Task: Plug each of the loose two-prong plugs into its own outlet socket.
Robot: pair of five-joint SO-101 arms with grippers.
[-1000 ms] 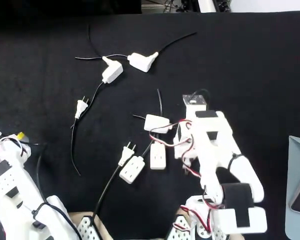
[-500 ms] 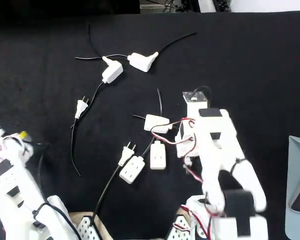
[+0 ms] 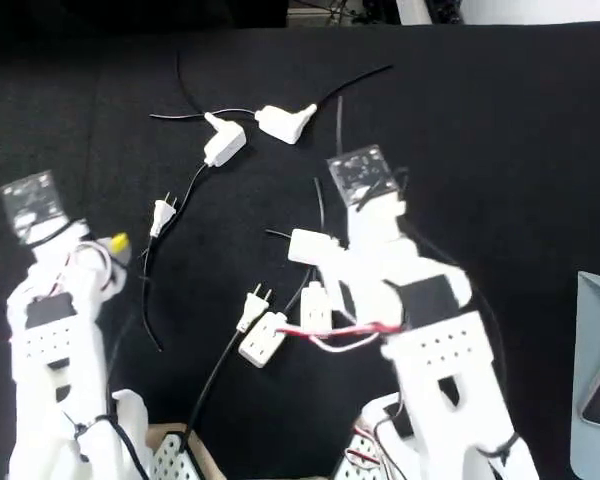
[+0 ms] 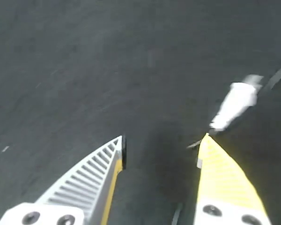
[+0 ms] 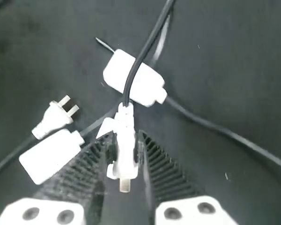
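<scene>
right hand (image 5: 126,139): pinching a white plug (image 5: 123,154) by its body, about mid-desk, with its cord (image 5: 145,47) draped over a socket block (image 5: 150,91)
left hand (image 4: 163,140): spread wide and holding nothing, over bare desk (image 4: 84,70) toward the left edge, with a loose plug (image 4: 235,104) just past it
risk: the prongs seem to face back at the wrist, so pushing in now would probably jam. A taut cord could also drag that socket block.

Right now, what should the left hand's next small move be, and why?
Probably shift the left hand toward the loose plug: it is open and empty, and the plug lies past its yellow finger, outside the gap.
</scene>
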